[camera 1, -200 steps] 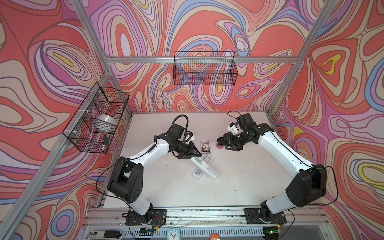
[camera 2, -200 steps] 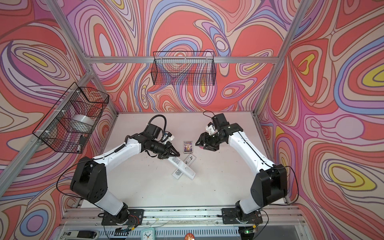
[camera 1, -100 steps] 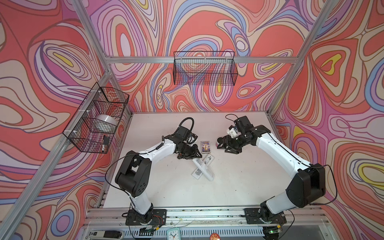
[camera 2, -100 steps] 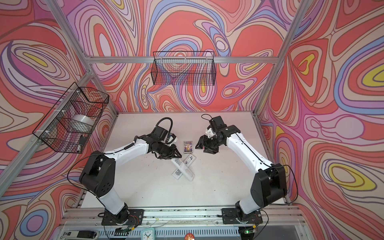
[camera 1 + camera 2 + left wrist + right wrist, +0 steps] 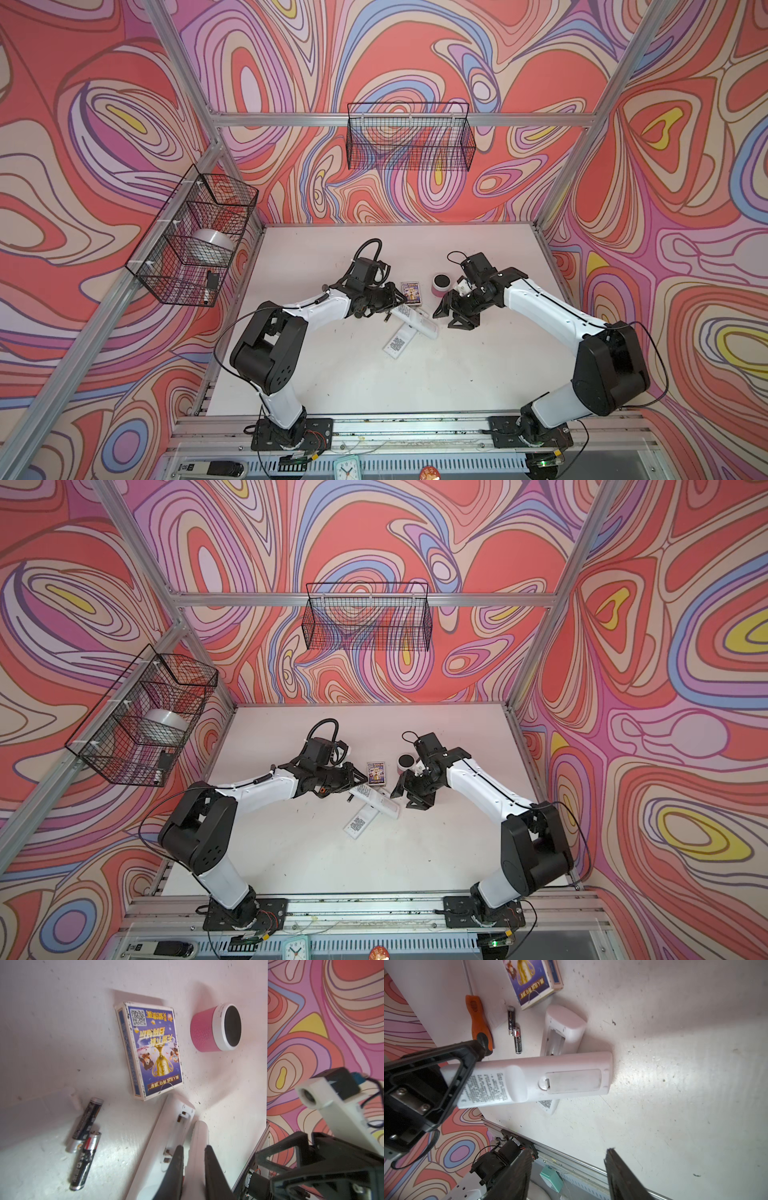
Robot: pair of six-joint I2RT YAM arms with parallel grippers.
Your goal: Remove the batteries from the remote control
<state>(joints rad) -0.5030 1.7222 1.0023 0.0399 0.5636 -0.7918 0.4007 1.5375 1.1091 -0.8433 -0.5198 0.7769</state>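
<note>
One desk [image 5: 415, 395] is being shared: the right hand [image 5: 569, 1151] is being held spread and empty; the upper remote [image 5: 550, 1080], crossing the opened remote [image 5: 562, 1028], is being clamped by the left hand [image 5: 194, 1147]; two batteries [image 5: 88, 1118] are being rested on it beside the screwdriver [image 5: 479, 1020].

white table [image 5: 374, 374] holds a card box [image 5: 151, 1049], pink pot [image 5: 214, 1028], two touching batteries [image 5: 88, 1118], a screwdriver [image 5: 479, 1022] and an open-backed remote [image 5: 562, 1030], with a second remote [image 5: 550, 1080] lying across it.

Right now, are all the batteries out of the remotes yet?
About halfway. Two batteries lie beside one remote, its compartment open and looking empty. The left gripper grips the second remote, cover on; the right gripper hangs open. Uncovering and emptying that one is left.
</note>
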